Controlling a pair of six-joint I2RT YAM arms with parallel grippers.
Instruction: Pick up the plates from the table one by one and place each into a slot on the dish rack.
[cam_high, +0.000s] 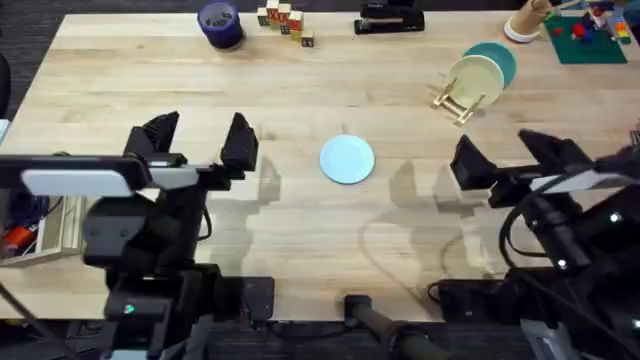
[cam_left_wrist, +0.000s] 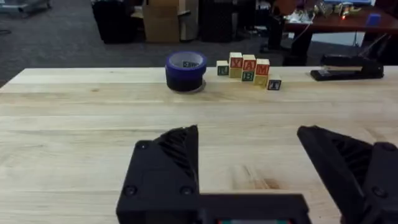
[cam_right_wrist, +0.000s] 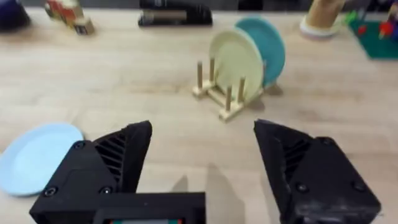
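- The light blue plate (cam_high: 347, 159) lies flat on the pale wooden surface (cam_high: 300, 90) near its middle, touching neither arm; in the right wrist view the same plate (cam_right_wrist: 38, 156) lies flat on the planks.
- The dish rack (cam_high: 456, 101) stands at about 2 o'clock from that plate, well apart from it, toward the far right of the surface.
- In the rack a cream plate (cam_high: 476, 79) stands on edge between the sticks, and a teal plate (cam_high: 500, 60) stands upright just behind it; the right wrist view shows the cream plate (cam_right_wrist: 236, 62) in front of the teal plate (cam_right_wrist: 268, 48), with bare sticks of the rack (cam_right_wrist: 214, 87) in front of them.
- The left gripper (cam_high: 198, 142) hovers at about 9 o'clock from the light blue plate, its jaws released and spread wide with nothing between them; the left wrist view shows its black fingers (cam_left_wrist: 168, 158) apart over bare wood.
- The right gripper (cam_high: 510, 157) is at about 3 o'clock from the plate and 6 o'clock from the rack, jaws likewise released and holding nothing.
- Along the far edge stand a dark blue tape roll (cam_high: 220, 24), a row of lettered wooden blocks (cam_high: 285, 20) and a black stapler (cam_high: 390, 20).
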